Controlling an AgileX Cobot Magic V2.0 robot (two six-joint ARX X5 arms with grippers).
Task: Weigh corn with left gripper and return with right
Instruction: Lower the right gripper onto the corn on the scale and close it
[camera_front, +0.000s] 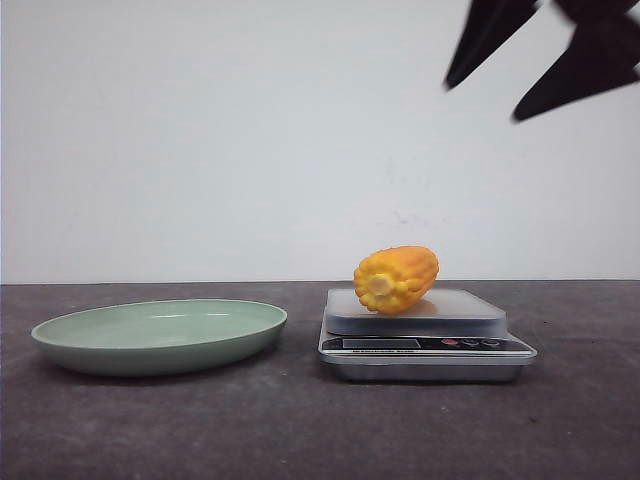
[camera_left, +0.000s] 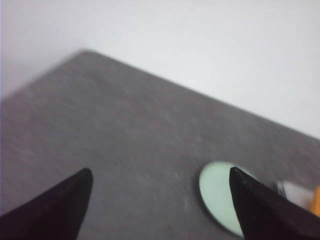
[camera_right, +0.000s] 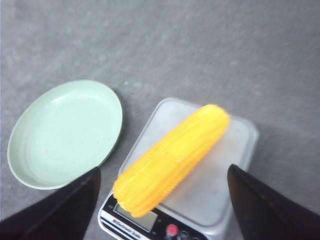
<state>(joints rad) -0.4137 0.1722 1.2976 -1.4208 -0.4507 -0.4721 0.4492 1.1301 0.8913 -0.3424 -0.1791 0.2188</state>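
Right end effector (camera_right: 160, 205) high above corn (camera_right: 172, 157) on scale (camera_right: 235, 150), fingers apart; left likewise spread, seemingly empty.

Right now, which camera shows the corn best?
The right wrist view: the whole corn lies lengthwise on the scale. The front view shows it foreshortened; the left wrist view catches only an orange sliver.

A plain white wall (camera_front: 200, 140) fills the background, bare and evenly lit, meeting the dark grey desk (camera_front: 300, 430) along a straight horizontal line. The desk's surface looks matte and finely speckled, with soft shadows beneath what sits on it. One rounded desk corner (camera_left: 85, 52) shows in the left wrist view.
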